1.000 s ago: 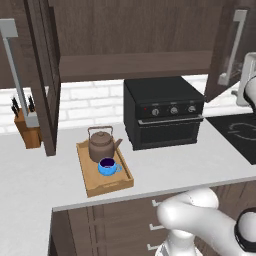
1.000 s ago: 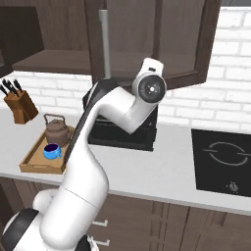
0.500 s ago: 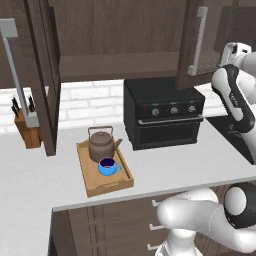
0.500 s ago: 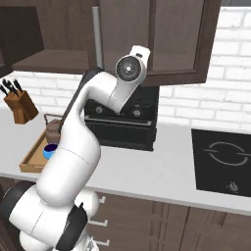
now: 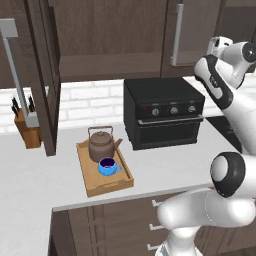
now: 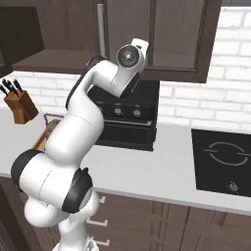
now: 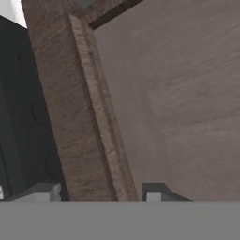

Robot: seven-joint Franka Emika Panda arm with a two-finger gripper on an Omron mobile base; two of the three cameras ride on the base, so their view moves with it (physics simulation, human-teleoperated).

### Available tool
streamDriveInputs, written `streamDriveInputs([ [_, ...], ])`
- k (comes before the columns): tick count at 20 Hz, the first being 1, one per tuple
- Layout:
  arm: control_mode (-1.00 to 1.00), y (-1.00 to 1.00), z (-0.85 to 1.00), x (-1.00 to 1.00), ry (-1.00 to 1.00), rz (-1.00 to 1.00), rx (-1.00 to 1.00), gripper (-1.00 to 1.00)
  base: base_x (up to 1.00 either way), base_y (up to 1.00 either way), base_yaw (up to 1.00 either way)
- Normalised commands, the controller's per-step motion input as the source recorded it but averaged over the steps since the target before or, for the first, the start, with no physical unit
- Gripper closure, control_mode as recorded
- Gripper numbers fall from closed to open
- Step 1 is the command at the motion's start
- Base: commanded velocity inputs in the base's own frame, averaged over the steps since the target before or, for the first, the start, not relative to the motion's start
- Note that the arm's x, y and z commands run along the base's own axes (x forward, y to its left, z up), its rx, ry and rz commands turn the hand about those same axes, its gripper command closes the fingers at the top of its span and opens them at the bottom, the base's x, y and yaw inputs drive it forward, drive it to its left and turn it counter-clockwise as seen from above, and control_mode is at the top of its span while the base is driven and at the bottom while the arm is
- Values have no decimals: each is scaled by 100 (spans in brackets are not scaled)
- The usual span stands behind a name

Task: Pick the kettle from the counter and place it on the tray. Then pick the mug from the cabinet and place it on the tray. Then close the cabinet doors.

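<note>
Kettle (image 5: 101,144) and mug (image 5: 107,166) on tray (image 5: 95,186), apparently touching.

Dark-brown metallic kettle (image 5: 101,144) and bright-blue mug (image 5: 107,166), dark inside, on light-wood tray (image 5: 108,184). Light-grey counter (image 5: 30,175) over dark-brown drawer fronts (image 5: 125,225) with pale handles. Dark-brown wood-grained cabinet doors (image 5: 192,35), silver bar handles (image 5: 176,35). Black oven (image 5: 164,118). White brick backsplash (image 5: 95,102).
</note>
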Motion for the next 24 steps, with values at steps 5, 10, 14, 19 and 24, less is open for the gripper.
streamDriveInputs([
  [5, -100, 4, -10, 69, 0, 0, 0, -100, 0, 0, 0],
  [10, -100, 1, -46, 36, -7, 0, 0, -100, 0, 0, 0],
  [14, -100, 6, -78, 1, -13, 0, 0, -100, 0, 0, 0],
  [19, -100, 12, -82, 0, -7, 0, 0, -100, 0, 0, 0],
  [24, -100, 9, -63, -2, -5, 0, 0, -100, 0, 0, 0],
])
